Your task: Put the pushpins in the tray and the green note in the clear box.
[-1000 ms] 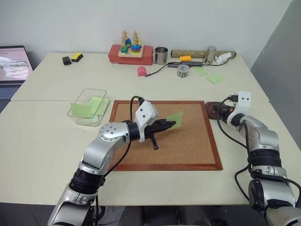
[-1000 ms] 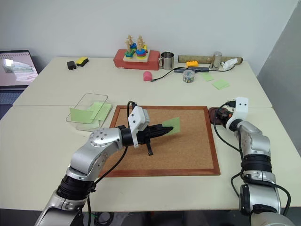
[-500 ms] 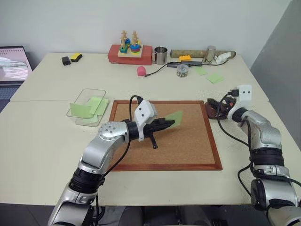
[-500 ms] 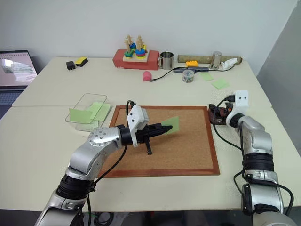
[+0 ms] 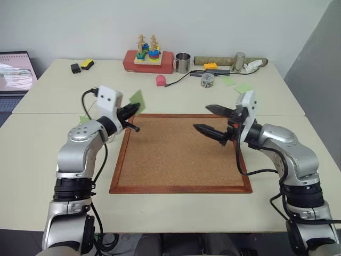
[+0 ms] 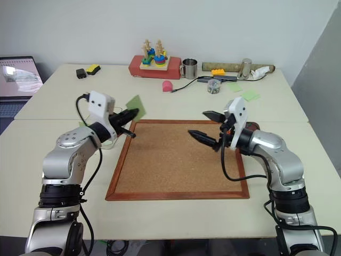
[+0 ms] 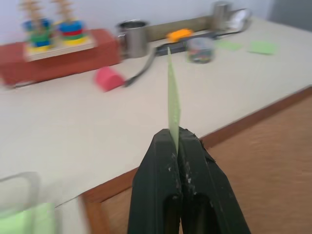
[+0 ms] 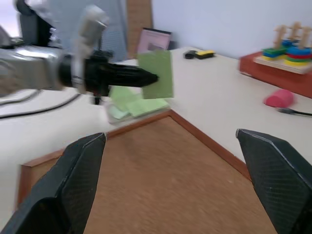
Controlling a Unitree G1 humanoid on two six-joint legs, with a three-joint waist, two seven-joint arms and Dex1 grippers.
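Over on the left, the left end effector (image 5: 133, 110) is clamped tight on the green note (image 5: 137, 98), holding it up in the air above the table (image 5: 48, 154), just off the cork board's (image 5: 176, 154) far left corner. The clear box (image 8: 127, 105) sits beside that corner, green paper inside. Across the board, the right end effector (image 5: 210, 119) hangs with fingers spread wide, gripping nothing.
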